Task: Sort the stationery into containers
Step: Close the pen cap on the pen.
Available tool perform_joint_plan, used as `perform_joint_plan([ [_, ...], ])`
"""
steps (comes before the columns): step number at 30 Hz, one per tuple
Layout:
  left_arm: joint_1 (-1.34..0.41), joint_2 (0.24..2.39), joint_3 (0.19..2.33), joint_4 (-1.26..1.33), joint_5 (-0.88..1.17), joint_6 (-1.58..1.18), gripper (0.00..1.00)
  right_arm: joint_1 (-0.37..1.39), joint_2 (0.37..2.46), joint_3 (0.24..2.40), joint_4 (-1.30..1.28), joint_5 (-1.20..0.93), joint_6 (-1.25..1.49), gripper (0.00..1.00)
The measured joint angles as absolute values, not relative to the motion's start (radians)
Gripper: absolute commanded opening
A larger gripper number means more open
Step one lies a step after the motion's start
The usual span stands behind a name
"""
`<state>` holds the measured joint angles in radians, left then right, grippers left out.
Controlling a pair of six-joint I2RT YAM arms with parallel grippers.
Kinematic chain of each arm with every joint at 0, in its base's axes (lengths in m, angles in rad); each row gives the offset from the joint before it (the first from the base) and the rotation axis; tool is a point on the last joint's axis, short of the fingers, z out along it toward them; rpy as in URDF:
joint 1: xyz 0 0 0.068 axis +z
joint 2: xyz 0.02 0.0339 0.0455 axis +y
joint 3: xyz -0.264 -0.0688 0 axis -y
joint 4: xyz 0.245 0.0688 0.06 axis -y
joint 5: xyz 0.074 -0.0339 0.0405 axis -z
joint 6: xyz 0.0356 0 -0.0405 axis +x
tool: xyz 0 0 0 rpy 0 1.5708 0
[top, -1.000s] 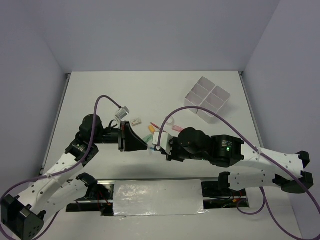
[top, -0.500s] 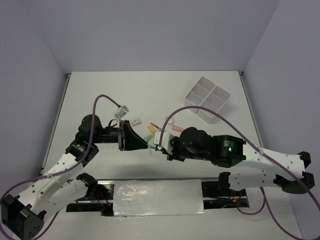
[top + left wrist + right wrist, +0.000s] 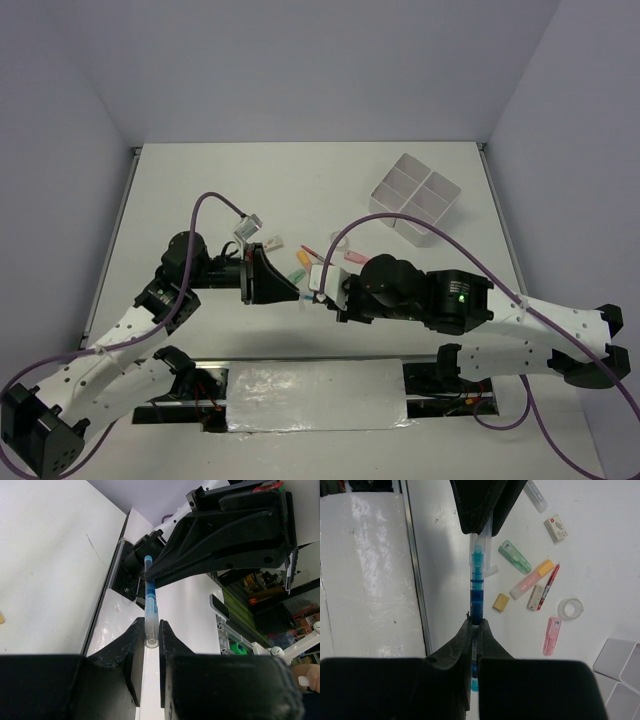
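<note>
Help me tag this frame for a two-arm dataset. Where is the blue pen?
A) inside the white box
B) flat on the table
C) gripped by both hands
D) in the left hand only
C: the blue pen spans the gap between them, the left hand shut on its clear end and the right hand shut on its blue barrel.

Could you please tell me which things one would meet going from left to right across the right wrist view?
blue pen → yellow eraser → tape ring → white box
</note>
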<state>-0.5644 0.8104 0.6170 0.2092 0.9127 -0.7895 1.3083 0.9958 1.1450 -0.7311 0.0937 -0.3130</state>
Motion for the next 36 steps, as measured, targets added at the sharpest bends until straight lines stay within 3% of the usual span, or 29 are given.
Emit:
perform_joint_plan([
  [33,-0.627,0.859,0.620,0.244,0.836,-0.783,0.00,1.294,0.997,1.144,-0.785,0.094,-0.327,0.00],
  [35,-0.632,0.852,0.628,0.208,0.822,-0.764,0.00,1.293,0.999,1.144,-0.787,0.096,-0.327,0.04],
  [36,-0.635,0.846,0.633,0.188,0.812,-0.756,0.00,1.293,1.000,1.144,-0.787,0.098,-0.327,0.11],
])
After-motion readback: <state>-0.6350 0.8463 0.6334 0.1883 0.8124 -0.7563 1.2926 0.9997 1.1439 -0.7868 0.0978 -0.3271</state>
